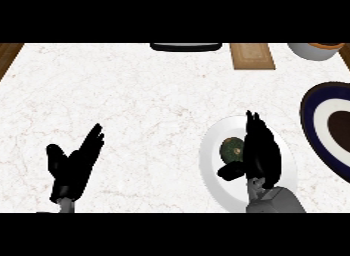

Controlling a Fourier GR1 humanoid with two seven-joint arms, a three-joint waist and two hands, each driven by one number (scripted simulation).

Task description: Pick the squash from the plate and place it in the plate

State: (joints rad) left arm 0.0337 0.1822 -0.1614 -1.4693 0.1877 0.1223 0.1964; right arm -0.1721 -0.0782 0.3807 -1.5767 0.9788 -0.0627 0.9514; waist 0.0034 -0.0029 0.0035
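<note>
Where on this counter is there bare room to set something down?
The widest bare stretch is mid-counter, bordered by the left hand, the white plate and the wooden board. Crowded at right: the right hand beside the squash on the white plate, with the blue-rimmed plate alongside.

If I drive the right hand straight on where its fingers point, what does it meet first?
Past the white plate's far rim, the right hand has bare counter ahead, then probably the wooden board at the far edge, though height is unclear. The squash lies left of that line.
</note>
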